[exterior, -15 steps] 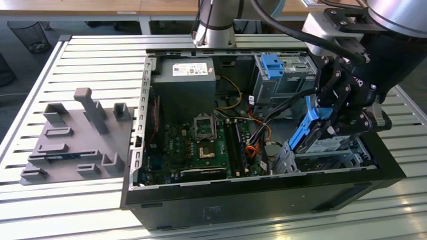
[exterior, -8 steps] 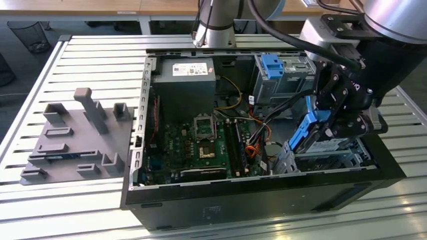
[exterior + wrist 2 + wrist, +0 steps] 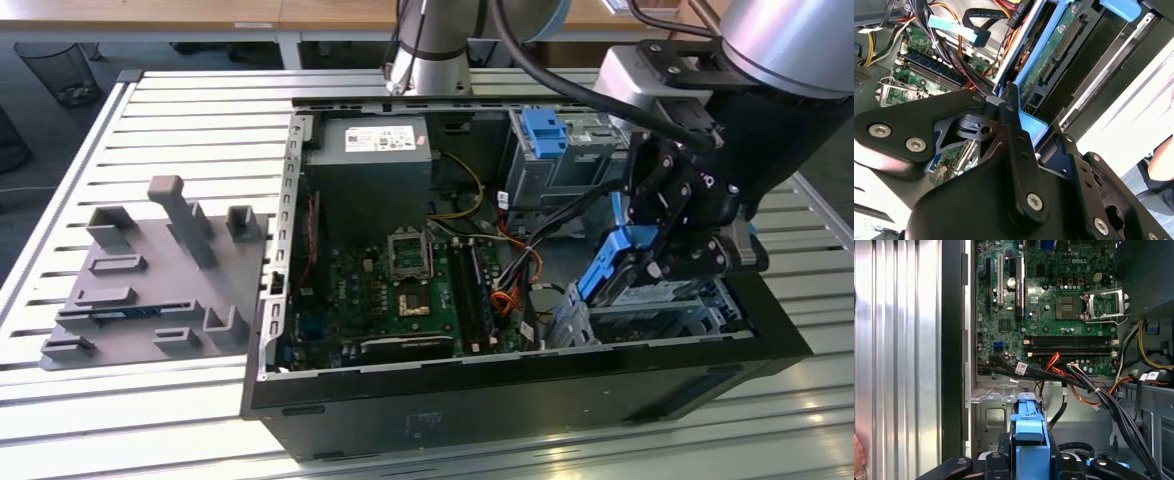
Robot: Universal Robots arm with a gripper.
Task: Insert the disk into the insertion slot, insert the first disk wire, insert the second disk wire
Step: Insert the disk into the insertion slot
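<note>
My gripper (image 3: 657, 272) is shut on the disk (image 3: 618, 262), a grey drive in a bright blue carrier. It holds the disk tilted over the case's front corner at the exterior view's right. Just below sits the insertion slot (image 3: 643, 322), a low silver perforated cage. In the second wrist view a black finger (image 3: 1013, 117) presses the blue carrier, and the disk's green circuit board (image 3: 1056, 42) faces the camera. In the first wrist view the carrier's blue end (image 3: 1029, 432) points at the silver cage (image 3: 996, 410). Loose cables (image 3: 1081, 385) hang beside it; I cannot tell which are the disk wires.
The open black computer case (image 3: 441, 390) lies on a slatted metal table, motherboard (image 3: 400, 285) exposed. A taller grey cage with a blue bracket (image 3: 545, 135) stands behind the slot. A grey fixture plate (image 3: 147, 270) lies at the exterior view's left. A hand (image 3: 857, 455) shows at the table's edge.
</note>
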